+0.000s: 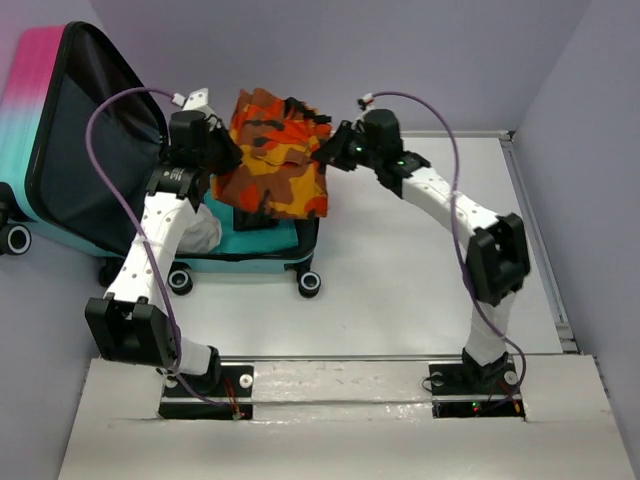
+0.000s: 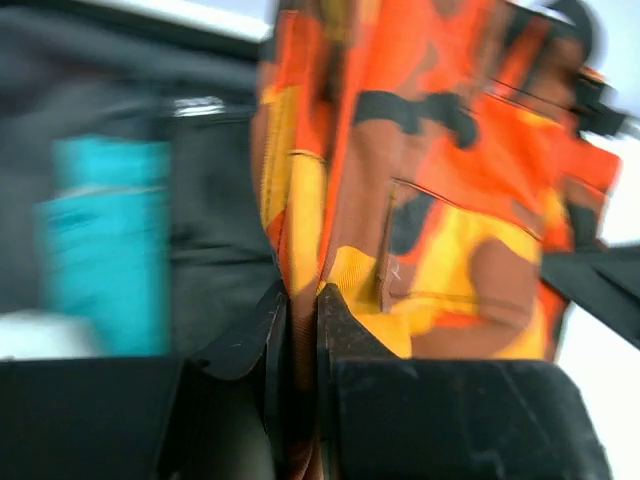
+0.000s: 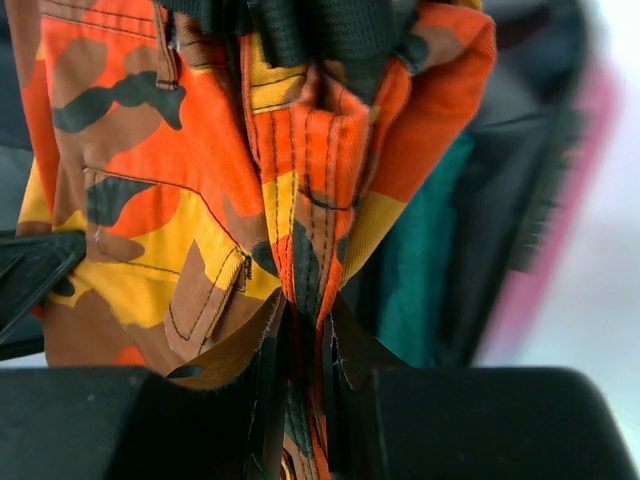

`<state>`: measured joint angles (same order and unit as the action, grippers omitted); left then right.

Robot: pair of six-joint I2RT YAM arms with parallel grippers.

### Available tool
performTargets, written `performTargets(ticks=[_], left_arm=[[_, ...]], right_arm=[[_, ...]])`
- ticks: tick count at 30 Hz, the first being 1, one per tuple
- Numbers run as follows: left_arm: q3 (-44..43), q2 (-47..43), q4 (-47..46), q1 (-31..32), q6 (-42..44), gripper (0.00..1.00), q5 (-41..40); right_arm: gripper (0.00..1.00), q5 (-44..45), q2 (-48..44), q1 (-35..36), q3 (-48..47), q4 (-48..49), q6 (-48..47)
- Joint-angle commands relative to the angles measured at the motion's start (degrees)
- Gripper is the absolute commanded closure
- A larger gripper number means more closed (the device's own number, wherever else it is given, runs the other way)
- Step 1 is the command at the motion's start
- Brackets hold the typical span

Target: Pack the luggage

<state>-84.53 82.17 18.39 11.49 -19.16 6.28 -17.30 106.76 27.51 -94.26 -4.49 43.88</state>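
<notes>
The luggage (image 1: 60, 150) lies open on the table (image 1: 420, 290), in the upper left of the top view. Its lid stands up at the far left, with the black lining facing the arms and the pink-to-teal shell at its outer edge. The teal base lies flat just right of the lid, its wheels (image 1: 310, 284) toward the bottom of the frame. A white item (image 1: 207, 236) sits in the base, partly behind the left arm.

A garment (image 1: 275, 165) in orange, yellow, brown and black camouflage hangs spread over the base in the upper middle of the frame, held at both sides. Whether it touches the base I cannot tell.

The left end effector (image 1: 228, 158) grips the garment's left edge. In the blurred left wrist view, its fingers (image 2: 345, 330) are pressed together on a fold of cloth at lower centre, with teal cloth in the case at the left. The right end effector (image 1: 332, 150) grips the right edge. In the right wrist view its fingers (image 3: 352, 350) are clamped on a stitched seam at lower centre, with a pocket at the left and a teal and pink blur at the right.
</notes>
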Motion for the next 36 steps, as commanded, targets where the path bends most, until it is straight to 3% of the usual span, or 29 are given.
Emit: performTargets(ticks=[1, 2, 3, 5, 7, 8, 14, 17, 20, 21, 22, 24, 26, 29, 31, 36], left_arm=[[5.16, -1.57, -1.69, -7.61, 2.81, 0.68, -14.69], [6.91, -1.58, -2.04, -7.79, 2.98, 0.40, -18.20], [7.01, -1.23, -1.52, -8.06, 3.25, 0.01, -24.94], [4.74, -0.96, -0.29, -8.67, 2.90, 0.01, -27.90], [1.67, -1.75, 0.59, -8.67, 2.90, 0.01, -25.03], [0.87, -2.36, 1.11, -8.67, 2.72, 0.01, -23.70], [1.39, -13.34, 1.12, -8.41, 2.55, 0.01, -18.94], [6.20, -21.85, 1.56, -8.41, 2.46, 0.01, -19.72], [9.81, -30.21, 4.10, -8.41, 2.20, 0.01, -24.38], [10.43, -33.97, 6.54, -8.41, 2.02, 0.01, -27.43], [10.96, -35.83, 7.70, -8.41, 1.76, 0.01, -29.03], [13.24, -42.23, 10.85, -8.41, 0.53, 0.01, -34.46], [15.01, -45.68, 13.41, -8.41, -0.09, 0.02, -39.13], [16.15, -48.86, 19.82, -8.15, -1.58, 0.11, -51.08], [20.26, -48.95, 23.70, -7.97, -2.81, 0.11, -60.19], [18.34, -44.04, 26.51, -6.31, -2.03, 0.06, -69.71]], right_arm=[[0.88, 0.60, 12.30, 5.80, -18.20, -4.89, 0.68], [0.79, -0.27, 18.68, 6.59, -22.07, -6.65, 0.33], [0.54, -2.63, 21.79, 6.59, -30.37, -11.28, -0.28], [0.31, -3.53, 26.90, 7.12, -38.16, -17.28, -3.44], [0.05, -0.30, 27.63, 7.12, -39.08, -20.03, -5.55], [0.02, 0.59, 26.84, 7.12, -38.38, -19.94, -6.25], [0.00, 3.59, 19.46, 7.12, -34.60, -20.03, -10.83], [0.02, 5.17, 13.58, 7.12, -29.09, -18.55, -13.37], [0.17, 7.28, 4.38, 7.12, -20.73, -15.65, -15.40], [0.26, 8.06, 1.72, 7.12, -13.92, -12.85, -15.75], [0.49, 8.33, -1.00, 7.12, -10.37, -11.43, -16.10], [0.67, 7.55, -9.23, 7.12, 0.41, -6.53, -16.89], [0.68, 6.93, -14.19, 7.12, 6.95, -3.34, -16.90], [0.67, 4.39, -22.28, 7.12, 17.24, 1.41, -16.90], [0.64, 3.68, -26.58, 7.12, 22.07, 2.56, -17.59], [0.55, 3.24, -30.12, 7.12, 26.93, 2.47, -21.02]])
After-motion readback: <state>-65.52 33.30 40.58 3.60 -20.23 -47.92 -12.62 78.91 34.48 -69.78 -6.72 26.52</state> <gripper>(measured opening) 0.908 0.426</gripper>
